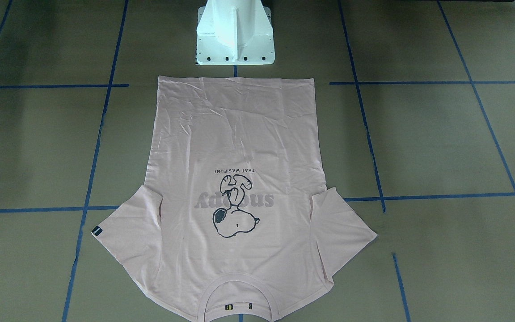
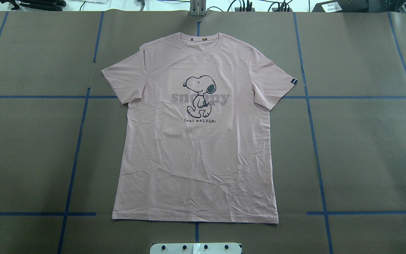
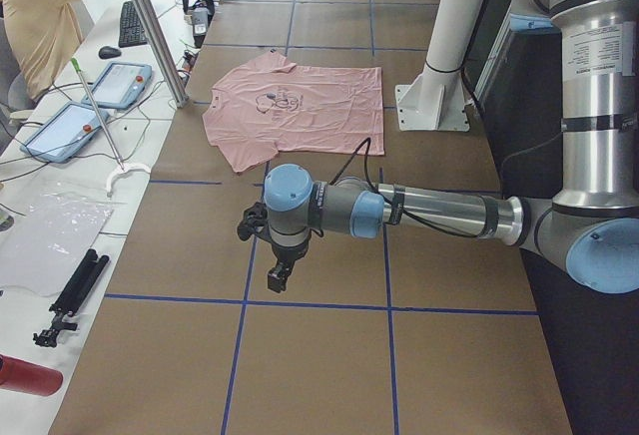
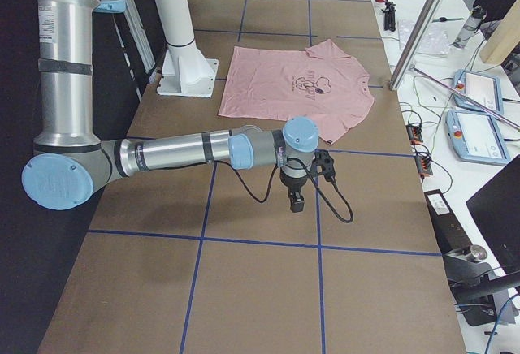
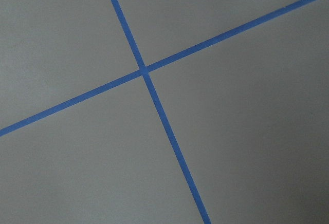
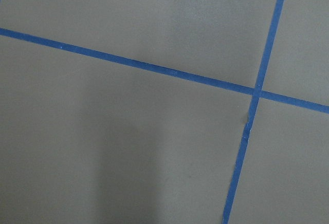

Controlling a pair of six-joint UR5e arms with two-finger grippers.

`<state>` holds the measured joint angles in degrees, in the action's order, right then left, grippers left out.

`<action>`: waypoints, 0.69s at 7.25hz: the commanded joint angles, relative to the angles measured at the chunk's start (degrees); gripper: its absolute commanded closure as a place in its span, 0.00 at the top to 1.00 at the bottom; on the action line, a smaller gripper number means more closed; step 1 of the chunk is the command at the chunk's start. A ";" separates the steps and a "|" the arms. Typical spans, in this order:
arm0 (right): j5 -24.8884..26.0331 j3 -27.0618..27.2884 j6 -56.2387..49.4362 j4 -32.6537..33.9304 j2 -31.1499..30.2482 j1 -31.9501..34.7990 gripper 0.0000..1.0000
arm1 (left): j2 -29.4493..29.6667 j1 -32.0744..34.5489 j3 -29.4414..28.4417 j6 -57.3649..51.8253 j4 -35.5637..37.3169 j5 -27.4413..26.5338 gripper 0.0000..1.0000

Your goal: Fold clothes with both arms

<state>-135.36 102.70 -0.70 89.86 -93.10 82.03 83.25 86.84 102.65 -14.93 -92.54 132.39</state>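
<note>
Folding has not begun, as far as these views allow a judgement: the T-shirt [image 2: 196, 141] lies flat and print-up in the middle of the tabletop [image 2: 365, 158], its sleeves spread to left and right, its hem near the white pedestal base [image 1: 235, 33] and its collar at the far edge, with light creases across the lower body. The left arm [image 3: 439, 211] hangs out over bare surface well apart from the shirt toward the left end, and the right arm [image 4: 179, 153] does the same toward the right end. Each wrist camera shows only a crossing of blue tape lines [image 5: 144, 71], with no cloth. Whether either arm's jaws are spread or pressed together I cannot tell, since they show only small and from the side. The next move probably calls for both arms to travel inward and pinch a single layer along matching edges, lifting evenly so the thin fabric does not drag or bunch. The tabletop is covered in brown paper marked off in a tape grid. Beyond it stand side benches with teach pendants [image 3: 120, 84], cables and a seated operator [image 3: 35, 16].
</note>
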 commanded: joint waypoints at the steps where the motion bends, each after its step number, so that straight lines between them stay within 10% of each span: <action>1: 0.71 0.66 0.52 -0.04 0.46 0.06 1.00 | -0.01 -0.01 0.18 -0.01 -0.10 0.06 1.00; 5: 2.02 -0.66 15.89 -14.29 2.56 -7.47 1.00 | 0.25 -0.09 1.05 0.25 -0.10 4.17 1.00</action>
<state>-134.32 102.22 5.35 82.47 -91.75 78.64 83.22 86.81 103.54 -14.75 -92.61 134.78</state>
